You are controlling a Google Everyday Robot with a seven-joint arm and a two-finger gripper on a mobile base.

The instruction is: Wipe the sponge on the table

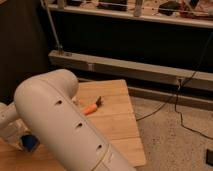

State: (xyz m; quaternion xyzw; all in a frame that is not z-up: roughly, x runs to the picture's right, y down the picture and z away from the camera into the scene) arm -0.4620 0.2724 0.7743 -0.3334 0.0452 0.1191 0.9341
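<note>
Speckled floor [170,131] lies beyond the wooden table [120,127]. We see an orange carrot [89,109] lying near the table's middle. Well left of the carrot and nearer us, the blue sponge [30,143] sits on the table, half hidden by the big white arm [60,120]. The gripper [21,136] is at the sponge, also left of the carrot. We cannot tell whether it is spread or pinching.
</note>
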